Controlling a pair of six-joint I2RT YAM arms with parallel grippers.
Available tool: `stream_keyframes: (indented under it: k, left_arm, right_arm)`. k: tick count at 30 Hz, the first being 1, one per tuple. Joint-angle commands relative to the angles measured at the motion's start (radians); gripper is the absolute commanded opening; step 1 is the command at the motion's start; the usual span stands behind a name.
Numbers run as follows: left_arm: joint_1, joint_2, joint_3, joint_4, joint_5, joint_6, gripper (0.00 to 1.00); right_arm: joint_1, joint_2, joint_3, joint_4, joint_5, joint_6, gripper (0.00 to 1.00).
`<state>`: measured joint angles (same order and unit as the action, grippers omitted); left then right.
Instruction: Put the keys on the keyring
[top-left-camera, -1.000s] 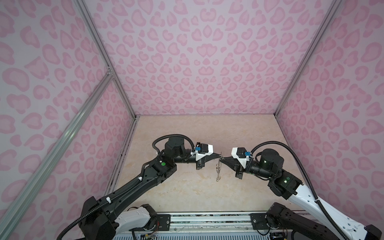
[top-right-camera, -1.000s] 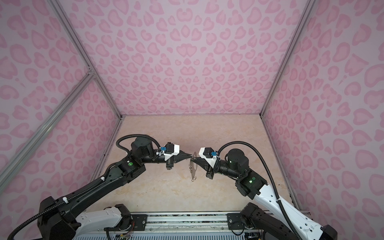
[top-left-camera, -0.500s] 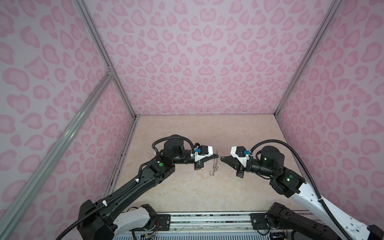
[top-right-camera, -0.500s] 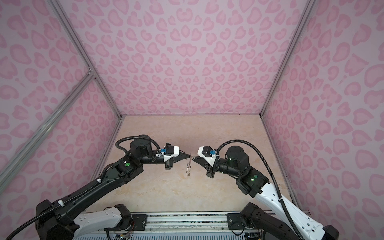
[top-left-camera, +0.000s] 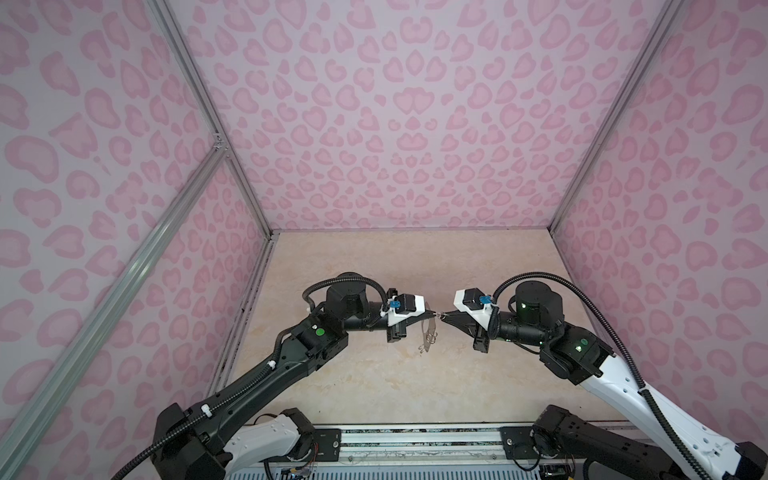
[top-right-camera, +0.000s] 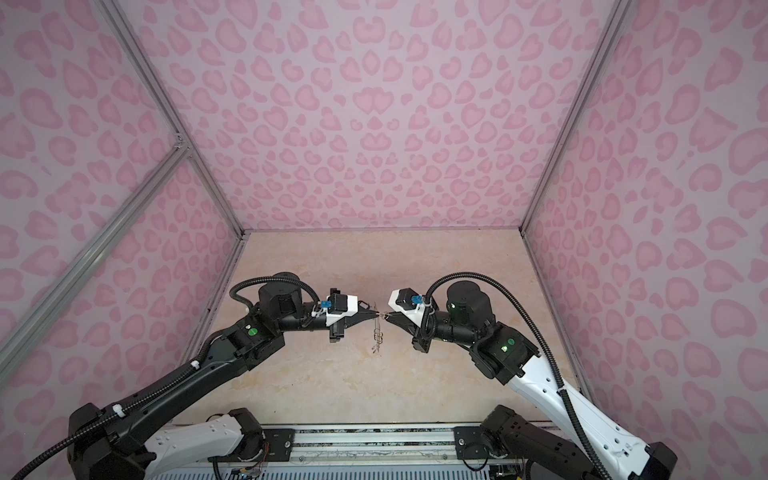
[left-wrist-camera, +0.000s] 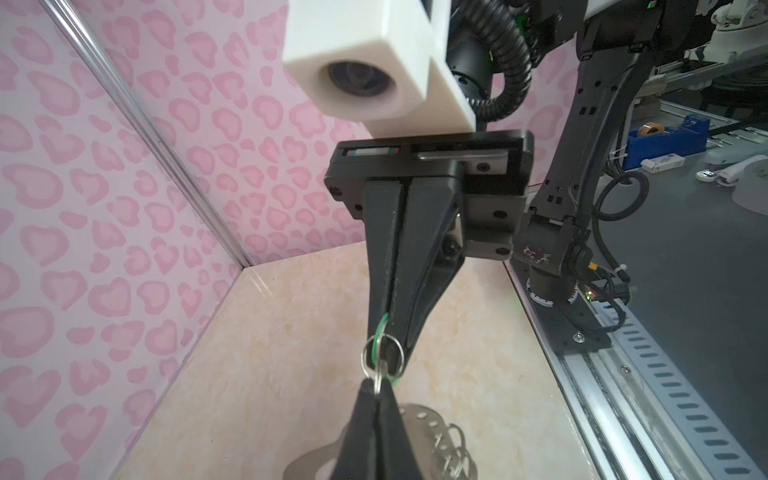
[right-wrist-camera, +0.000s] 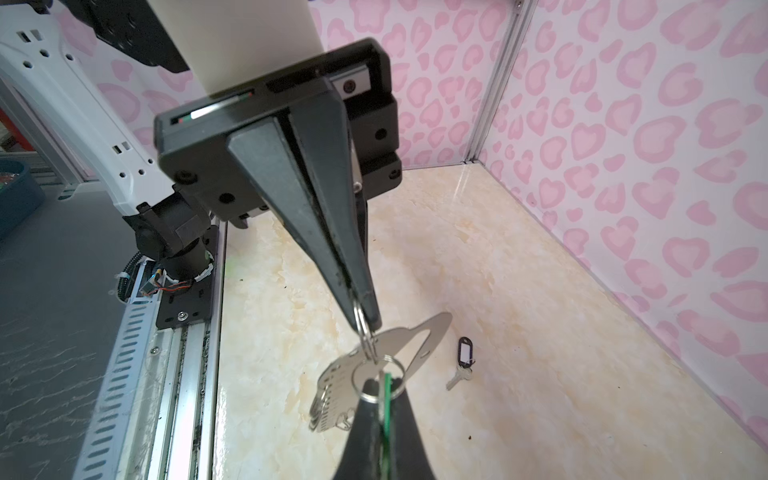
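The keyring (top-left-camera: 428, 332) (top-right-camera: 377, 332) is a flat grey plate hanging in the air between both arms. My left gripper (top-left-camera: 432, 314) (left-wrist-camera: 376, 384) is shut on one of its split rings (right-wrist-camera: 364, 332). My right gripper (top-left-camera: 444, 316) (right-wrist-camera: 382, 395) is shut on the green tag (right-wrist-camera: 387, 395) of one key, edge-on between the fingers. That key's metal ring (right-wrist-camera: 353, 380) meets the held split ring; whether they are linked I cannot tell. The black-tagged key (right-wrist-camera: 464, 353) lies on the floor beyond the plate (right-wrist-camera: 419, 340), and is hidden in both top views.
Pink patterned walls (top-left-camera: 415, 124) close in the beige marble floor (top-left-camera: 374, 374) on three sides. A metal rail (top-left-camera: 415, 440) with both arm bases runs along the front edge. Other split rings (left-wrist-camera: 451, 453) dangle from the plate's edge.
Both grippers have hardly moved, and the hanging keyring has swung slightly left. Both jaws stay shut.
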<state>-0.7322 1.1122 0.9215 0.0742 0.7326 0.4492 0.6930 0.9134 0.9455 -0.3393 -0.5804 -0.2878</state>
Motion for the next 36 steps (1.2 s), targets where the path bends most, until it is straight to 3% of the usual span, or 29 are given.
stream_keyframes:
  k: [1,11,23,36]
  left_arm:
    - [0.002,-0.003,-0.007,0.027,0.000,0.008,0.03]
    - [0.001,-0.022,-0.044,0.062,-0.009,0.004,0.03]
    - [0.008,-0.033,-0.098,0.171,-0.029,-0.041,0.03]
    - [0.025,-0.039,-0.136,0.241,-0.029,-0.064,0.03]
  right_arm:
    - [0.002,0.019,0.023,-0.037,-0.022,-0.012,0.00]
    - [0.018,0.086,0.167,-0.239,0.038,-0.096,0.00]
    - [0.125,0.259,0.453,-0.653,0.263,-0.243,0.00]
    - [0.160,0.351,0.577,-0.746,0.301,-0.256,0.00]
